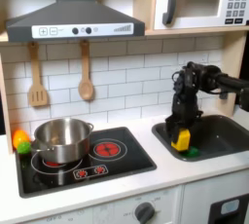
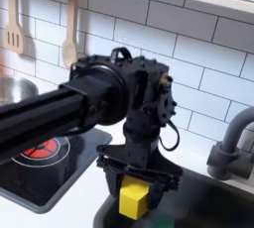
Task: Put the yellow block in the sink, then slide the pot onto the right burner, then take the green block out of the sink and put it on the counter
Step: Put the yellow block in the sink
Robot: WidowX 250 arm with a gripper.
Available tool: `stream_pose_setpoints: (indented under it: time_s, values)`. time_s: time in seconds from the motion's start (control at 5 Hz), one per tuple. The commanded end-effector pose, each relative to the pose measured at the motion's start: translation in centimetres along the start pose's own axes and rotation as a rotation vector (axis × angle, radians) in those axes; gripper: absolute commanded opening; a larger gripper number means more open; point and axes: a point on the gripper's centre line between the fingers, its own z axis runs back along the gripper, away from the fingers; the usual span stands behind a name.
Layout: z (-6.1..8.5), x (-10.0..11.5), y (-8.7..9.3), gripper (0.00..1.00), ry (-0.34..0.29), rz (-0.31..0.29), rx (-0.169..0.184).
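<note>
My gripper (image 1: 181, 134) is shut on the yellow block (image 1: 182, 141) and holds it low over the left end of the sink (image 1: 224, 130). The second exterior view has the yellow block (image 2: 134, 202) between the fingers of the gripper (image 2: 134, 189), right at the sink's (image 2: 210, 208) rim. The green block (image 1: 194, 152) lies in the sink just right of the yellow one. The silver pot (image 1: 63, 138) sits on the left ring of the cooktop. The right burner (image 1: 107, 149) is bare. Cream counter (image 1: 165, 171) runs in front of the sink.
An orange-and-green toy vegetable (image 1: 19, 141) lies left of the pot. The faucet (image 2: 228, 145) curves up behind the sink. Two wooden utensils (image 1: 86, 82) hang on the tiled wall, with a hood (image 1: 73, 18) and a microwave (image 1: 199, 2) above.
</note>
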Motion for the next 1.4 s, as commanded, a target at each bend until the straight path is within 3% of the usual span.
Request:
stream_pose_setpoints:
  time_s: [0.0,0.4,1.2]
  values:
    - [-1.0,-0.6,-0.1,0.0,0.014,-0.006,-0.017]
    - [-1.7,-1.0,-0.5,0.0,0.028,-0.012,-0.038]
    - [-2.2,-1.4,-0.4,0.0,0.035,-0.004,-0.038]
